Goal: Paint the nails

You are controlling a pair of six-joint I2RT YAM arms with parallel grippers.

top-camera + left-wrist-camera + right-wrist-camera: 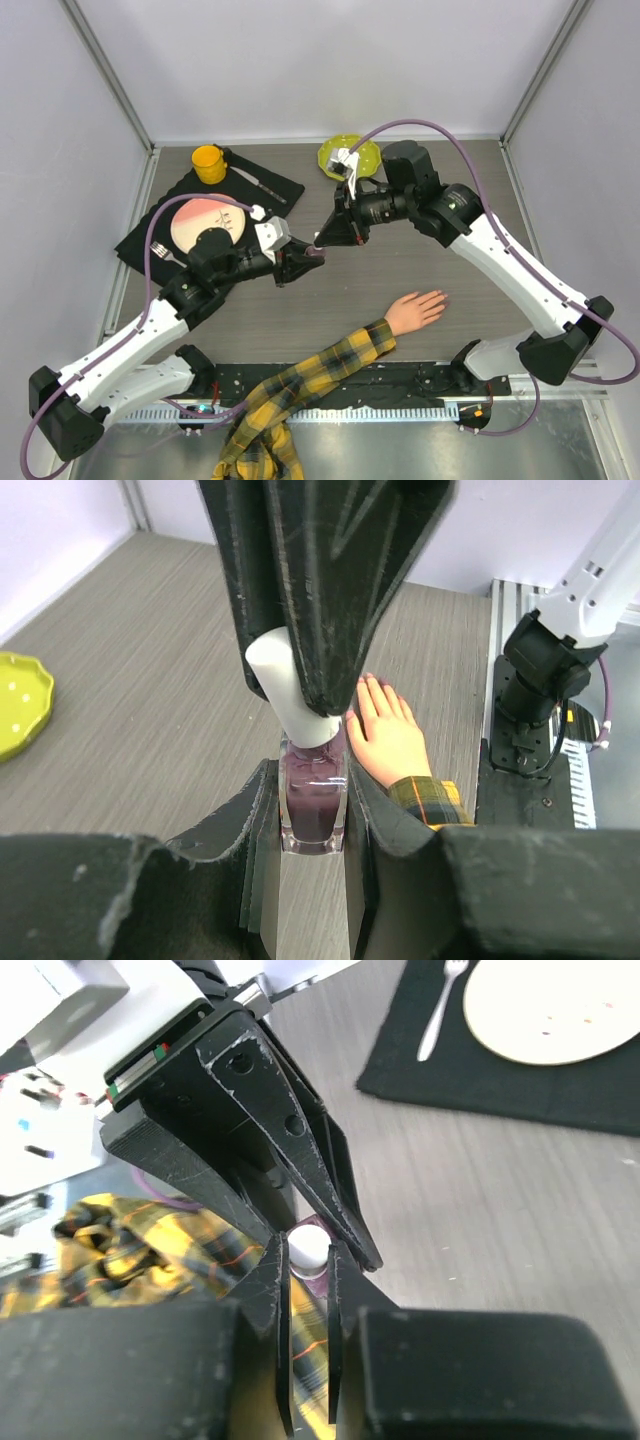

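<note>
A pale mannequin hand (415, 310) with a yellow-and-black plaid sleeve (330, 365) lies palm down on the table near the front. Its nails (371, 680) are tiny at the fingertips. My left gripper (300, 258) is shut on a small polish bottle (313, 802) with dark purple liquid and holds it above the table. My right gripper (325, 240) meets it from the right and is shut on the bottle's white cap (308, 1247). The cap also shows in the left wrist view (285, 685). Both grippers are up and left of the hand, apart from it.
A black mat (275, 187) at the back left holds a pink plate (200, 218), a yellow cup (207, 163), a knife (258, 182) and a fork. A yellow-green dish (338, 158) sits at the back centre. Walls enclose three sides.
</note>
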